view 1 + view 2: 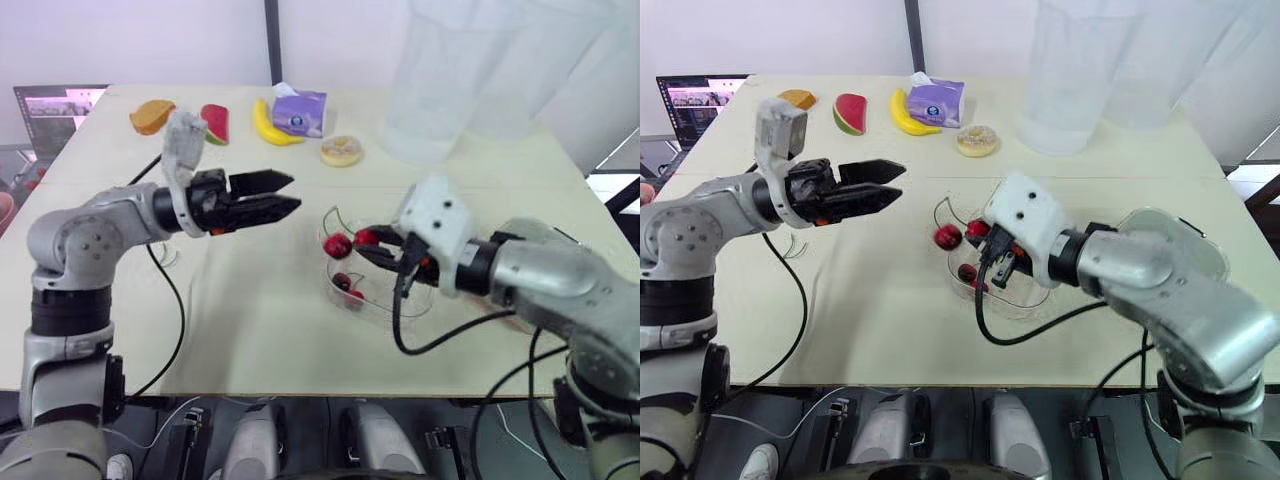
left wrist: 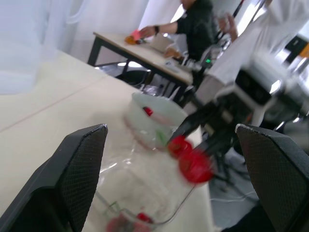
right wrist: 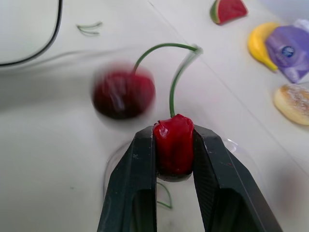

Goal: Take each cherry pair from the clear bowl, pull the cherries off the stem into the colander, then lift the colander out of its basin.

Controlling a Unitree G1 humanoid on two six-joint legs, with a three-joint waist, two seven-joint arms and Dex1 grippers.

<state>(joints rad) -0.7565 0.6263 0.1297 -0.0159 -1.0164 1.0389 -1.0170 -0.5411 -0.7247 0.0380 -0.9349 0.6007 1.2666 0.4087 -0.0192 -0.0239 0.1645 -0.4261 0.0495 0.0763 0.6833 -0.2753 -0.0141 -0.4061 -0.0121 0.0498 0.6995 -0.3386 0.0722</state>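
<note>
- Left arm is bent at the elbow, with the forearm held level above the table (image 1: 250,330). The left gripper (image 1: 285,195) points across toward the right one, fingers spread wide with nothing between them.
- Right arm reaches in from the right side, wrist angled down over the clear bowl (image 1: 405,310). The right gripper (image 3: 174,145) is clamped tight on one cherry of a cherry pair (image 1: 337,245).
- The pair's other cherry hangs off the green stem just beside the fingertips, over the bowl's left rim and between the two grippers.
- A couple more cherries (image 1: 348,288) sit in the bottom of the bowl.
- The colander (image 2: 161,108) is beyond the bowl on the robot's right, partly behind the right forearm, with something red in it. I can't make out its basin.
- There's plenty of bare tabletop in front of and left of the bowl, right up to the near edge.
- A black cable (image 1: 178,300) trails across the table there from the left arm.
- The far side is busier: watermelon slice (image 1: 214,122), banana (image 1: 272,130), purple pack (image 1: 300,110), donut (image 1: 341,151).
- A tall clear plastic container stands at the far edge.
</note>
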